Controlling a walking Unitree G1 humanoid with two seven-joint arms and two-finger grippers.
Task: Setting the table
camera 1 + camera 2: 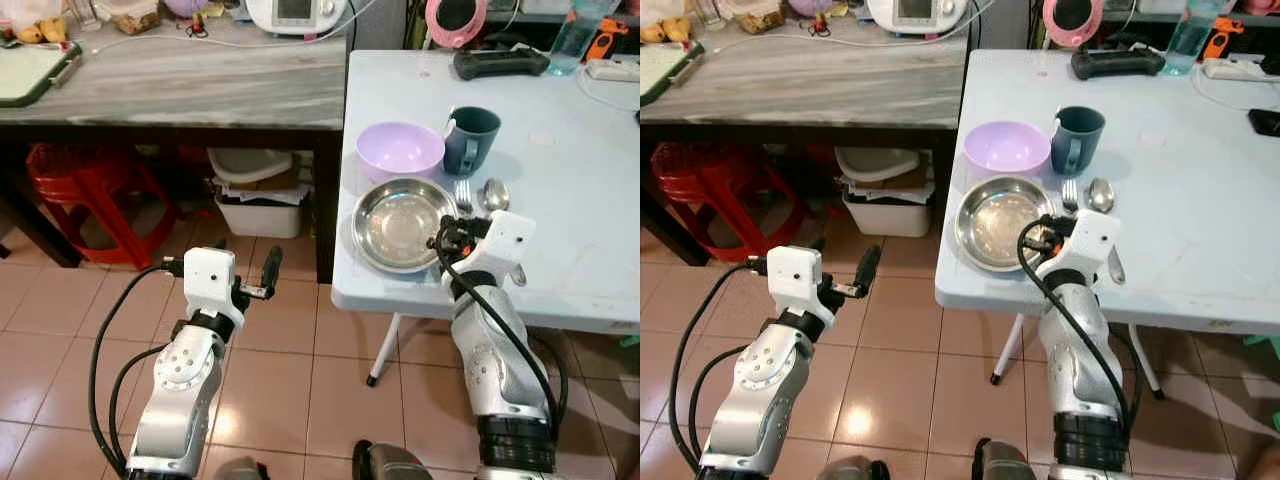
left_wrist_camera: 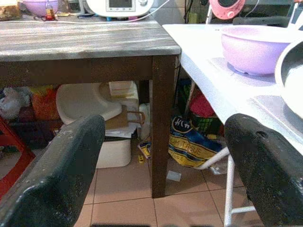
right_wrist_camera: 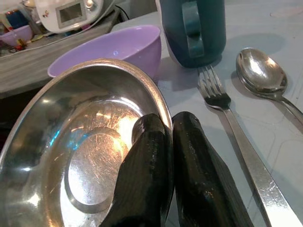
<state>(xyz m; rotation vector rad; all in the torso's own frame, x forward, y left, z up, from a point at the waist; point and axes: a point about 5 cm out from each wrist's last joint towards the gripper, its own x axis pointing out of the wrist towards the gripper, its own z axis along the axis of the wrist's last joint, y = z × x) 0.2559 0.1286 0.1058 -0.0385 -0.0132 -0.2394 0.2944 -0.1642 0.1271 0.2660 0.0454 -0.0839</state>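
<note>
Two black fingers of the right gripper [image 3: 163, 137] are pressed together over the rim of the steel plate [image 1: 400, 222], so the plate appears to be pinched (picking it up seems the step in hand). A lift and carry would be called for next. Beside it are laid the fork [image 3: 236, 132] and spoon [image 3: 262, 75], behind it the bowl [image 1: 400, 150] and mug [image 1: 472, 138]. The left gripper [image 2: 161, 165] is held wide open, empty, beside the white table [image 1: 590, 200].
</note>
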